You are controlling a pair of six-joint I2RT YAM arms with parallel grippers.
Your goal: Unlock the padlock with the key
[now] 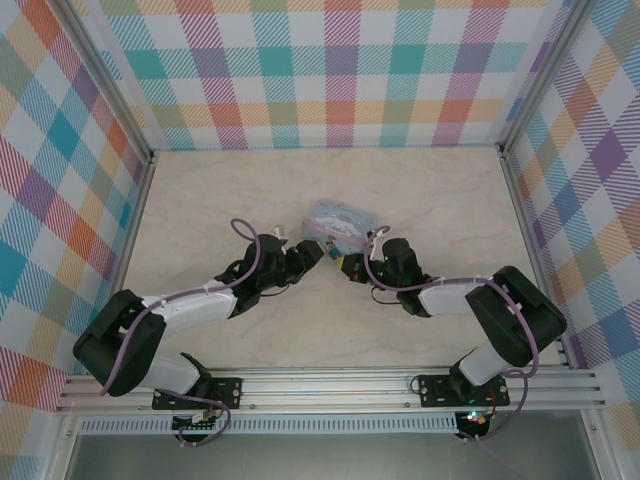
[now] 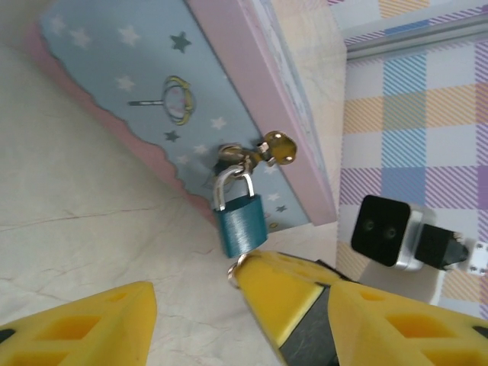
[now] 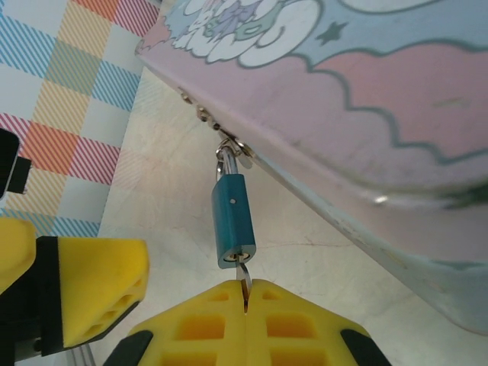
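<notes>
The small teal padlock [image 3: 232, 221] hangs by its metal shackle from the gold hasp [image 2: 274, 149] of the pale blue cartoon tin [image 1: 338, 218]. The thin silver key [image 3: 244, 276] has its blade in the keyhole on the padlock's underside. My right gripper [image 3: 245, 299] is shut on the key's head just below the padlock [image 2: 240, 223]. A bit of the key's ring [image 2: 232, 272] pokes out at its tip. My left gripper [image 2: 244, 305] is open below the padlock, holding nothing, with the right gripper's tip between its fingers. One of its fingers [image 3: 84, 286] stands left of the padlock, apart from it.
The tin [image 3: 366, 91] rests near the middle of the marble table [image 1: 200, 200], and both grippers [image 1: 312, 255] [image 1: 347, 263] meet at its near side. Plaid walls [image 1: 60, 200] enclose three sides. An aluminium rail [image 1: 330, 385] runs along the front edge.
</notes>
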